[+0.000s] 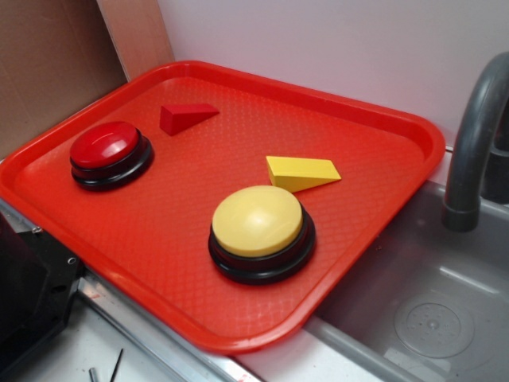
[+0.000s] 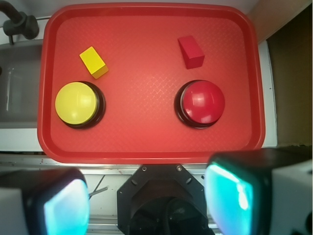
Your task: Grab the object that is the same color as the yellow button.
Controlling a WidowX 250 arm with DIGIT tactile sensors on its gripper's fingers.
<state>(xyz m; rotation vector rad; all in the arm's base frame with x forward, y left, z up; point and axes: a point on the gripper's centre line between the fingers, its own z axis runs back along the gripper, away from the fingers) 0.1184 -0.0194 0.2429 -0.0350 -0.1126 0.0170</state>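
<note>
We note a red plastic tray (image 1: 382, 119) with a textured floor, resting partly over the edge of a grey sink (image 1: 445, 318), with a grey faucet (image 1: 473, 151) rising at the right. On the tray in the exterior view, the yellow wedge block (image 1: 301, 172) lies on its side toward the right of centre, its thin end pointing right, just beyond the yellow domed button (image 1: 259, 231) on its black base; the two sit close but we see a sliver of tray between them. At the far left the red wedge block (image 1: 184, 117) lies just beyond the red domed button (image 1: 107, 153), likewise apart from it. The two pairs are well apart from each other. From the wrist view the layout is mirrored: yellow wedge block (image 2: 94, 62) upper left, above the yellow domed button (image 2: 78, 104), red wedge block (image 2: 190, 51) and red domed button (image 2: 200, 103) to the right. The gripper (image 2: 146, 203) hangs high above the near edge of the tray, touching nothing; its two fingers (image 2: 234, 196) fill the lower corners of the wrist view, spread wide with nothing between them. A cardboard panel (image 1: 48, 64) stands behind the tray at far left.
</note>
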